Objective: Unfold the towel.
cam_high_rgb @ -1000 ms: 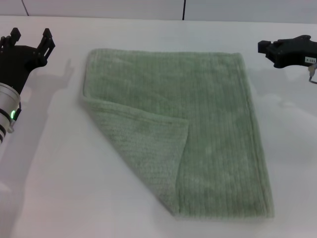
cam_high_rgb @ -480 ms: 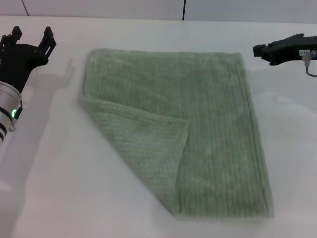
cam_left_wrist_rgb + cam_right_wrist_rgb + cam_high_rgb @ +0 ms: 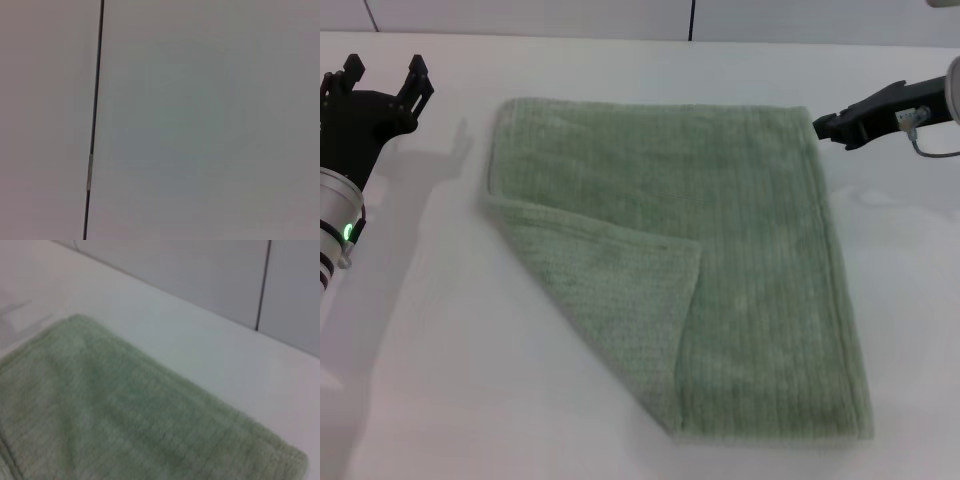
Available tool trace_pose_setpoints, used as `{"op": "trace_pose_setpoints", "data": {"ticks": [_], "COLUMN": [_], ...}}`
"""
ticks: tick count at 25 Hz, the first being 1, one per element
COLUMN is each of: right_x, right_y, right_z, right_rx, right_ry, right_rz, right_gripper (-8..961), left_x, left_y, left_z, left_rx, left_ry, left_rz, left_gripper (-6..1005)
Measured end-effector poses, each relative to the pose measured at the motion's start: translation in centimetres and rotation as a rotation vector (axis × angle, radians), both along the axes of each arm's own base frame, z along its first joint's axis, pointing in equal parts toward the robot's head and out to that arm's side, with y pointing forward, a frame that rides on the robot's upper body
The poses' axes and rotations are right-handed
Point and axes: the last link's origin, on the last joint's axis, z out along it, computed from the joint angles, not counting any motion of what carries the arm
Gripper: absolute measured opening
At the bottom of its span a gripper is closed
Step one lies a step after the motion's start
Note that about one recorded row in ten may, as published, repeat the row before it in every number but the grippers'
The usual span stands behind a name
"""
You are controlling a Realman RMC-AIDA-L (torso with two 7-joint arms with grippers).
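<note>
The pale green towel [image 3: 720, 250] lies flat on the white table [image 3: 440, 380], with its near left corner folded over onto the middle as a triangular flap [image 3: 620, 300]. My right gripper [image 3: 828, 126] hovers just beside the towel's far right corner. That towel [image 3: 100, 425] fills the lower part of the right wrist view. My left gripper [image 3: 383, 72] stays at the far left of the table, open and holding nothing, well apart from the cloth.
A pale wall with a dark vertical seam [image 3: 691, 20] runs behind the table. The left wrist view shows only a plain surface with a dark seam [image 3: 95, 120].
My right gripper has moved left and slightly nearer, from over the table's right side to the towel's far right corner. The left arm and the towel have not moved.
</note>
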Motion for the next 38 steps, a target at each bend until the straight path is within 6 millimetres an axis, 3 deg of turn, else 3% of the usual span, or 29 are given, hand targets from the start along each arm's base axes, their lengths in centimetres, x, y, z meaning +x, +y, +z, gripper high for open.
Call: {"op": "trace_pose_setpoints", "data": {"ticks": [15, 38], "right_x": [0.0, 0.5], "right_y": [1.8, 1.9], "right_z": [-1.7, -4.2], "right_rx": [-0.027, -0.024], "right_ry": [-0.087, -0.136], "right_rz": [-0.027, -0.025], "right_gripper": [0, -1], "left_x": [0.1, 0.1], "left_y": [-0.1, -0.4], "left_z": [-0.2, -0.6], "left_rx": [-0.004, -0.030], "left_ry": [-0.034, -0.029], "left_rz": [0.001, -0.007], "left_gripper": [784, 785]}}
